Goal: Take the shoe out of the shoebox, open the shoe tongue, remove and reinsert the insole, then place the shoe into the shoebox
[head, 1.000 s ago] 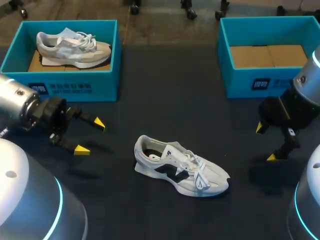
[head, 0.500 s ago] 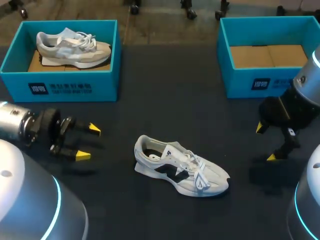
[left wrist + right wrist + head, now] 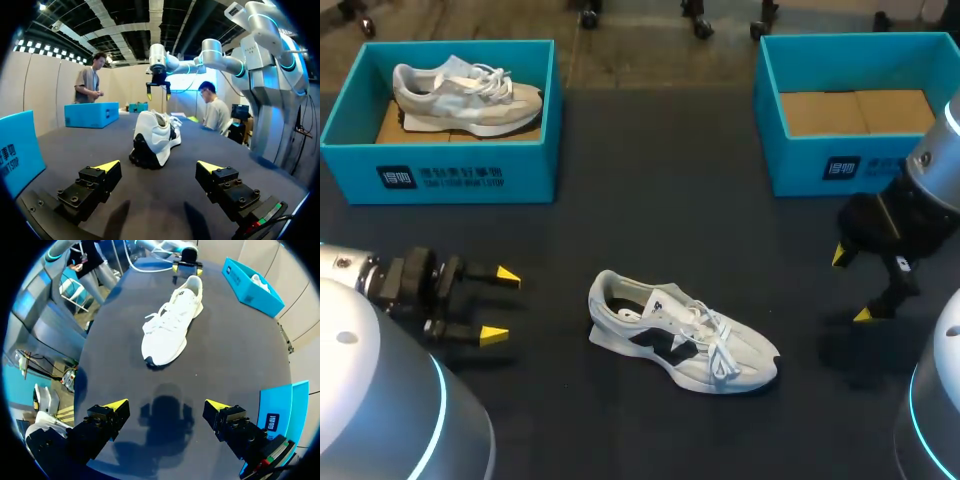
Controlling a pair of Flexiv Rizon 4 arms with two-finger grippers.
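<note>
1. White lace-up sneaker with a black side logo (image 3: pixel 680 335): out of the box and sitting on its sole on the dark desk (image 3: pixel 650 180). Roughly mid-desk, a bit toward the near edge, heel toward the left edge and toe toward the right. Laces looking tied, tongue not pulled open.
2. Teal cardboard shoebox at the far right corner (image 3: pixel 820 170): nothing inside but a brown cardboard floor, so probably this shoe's home. Matching teal shoebox at the far left corner (image 3: pixel 440 180): holding a second, pale grey sneaker (image 3: pixel 465 95).
3. Over by the left edge: left arm (image 3: pixel 395 285) low over the desk, left jaws apart and holding nothing. Yellow tips aimed at the heel, near it but not touching.
4. Over by the right edge: right arm (image 3: pixel 920 190) just in front of the empty box, right jaws apart too and empty. Pointing down, well apart from the toe.
5. Stage, at a guess: take-out part finished, tongue-opening up next, nothing gripped yet.
6. Next move, best guess: steady the shoe with one set of jaws (heel end handiest for the left). Then get the other onto the tongue or laces and pull up and forward. Soft upper and floppy laces, so easy to snag a lace loop instead of the tongue, or to drag the whole shoe across the desk without a firm hold.
</note>
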